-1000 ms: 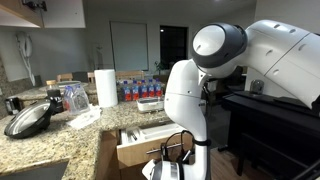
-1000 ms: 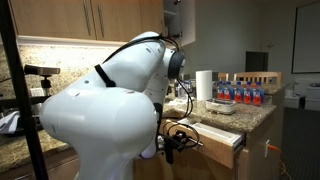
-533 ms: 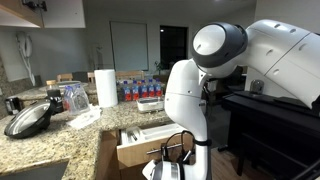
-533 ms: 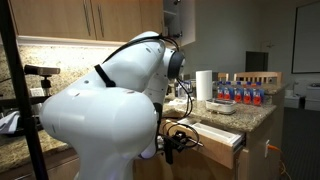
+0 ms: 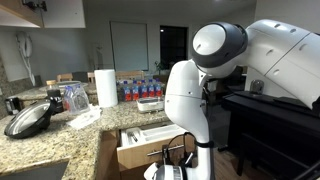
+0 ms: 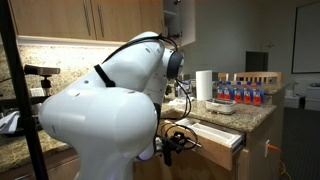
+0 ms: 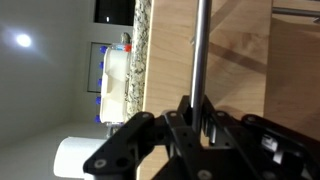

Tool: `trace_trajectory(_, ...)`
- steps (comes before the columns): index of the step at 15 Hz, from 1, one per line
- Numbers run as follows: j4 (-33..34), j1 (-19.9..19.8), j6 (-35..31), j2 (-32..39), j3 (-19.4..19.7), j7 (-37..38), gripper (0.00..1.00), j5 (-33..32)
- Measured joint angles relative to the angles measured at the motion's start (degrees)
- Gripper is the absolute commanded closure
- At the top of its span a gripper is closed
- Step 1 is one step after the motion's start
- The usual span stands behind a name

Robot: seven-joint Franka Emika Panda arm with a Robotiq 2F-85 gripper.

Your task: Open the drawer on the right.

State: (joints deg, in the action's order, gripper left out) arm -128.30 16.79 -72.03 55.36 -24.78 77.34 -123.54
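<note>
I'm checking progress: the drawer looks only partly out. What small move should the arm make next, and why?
Probably pull straight outward a little further. The drawer is only partly open, showing some white interior, and the gripper has its jaws seemingly closed around the bar handle, so the hold looks ready.

Exterior views dim, warm, soft. Wrist view: ceiling light (image 7: 20, 40) glares; gripper (image 7: 197, 118) dark, blurred; drawer (image 7: 235, 60) front crossed by shadows.

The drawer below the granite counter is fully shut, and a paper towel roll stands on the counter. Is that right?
Not quite. The drawer is pulled out, its white inside showing in an exterior view. The paper towel roll does stand on the counter.
</note>
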Motion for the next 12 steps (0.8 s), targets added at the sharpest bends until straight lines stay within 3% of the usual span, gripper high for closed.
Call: trace_trajectory(12, -1.8, 1.5, 2.0, 0.2, -0.3, 2.1, 0.92, 1.6)
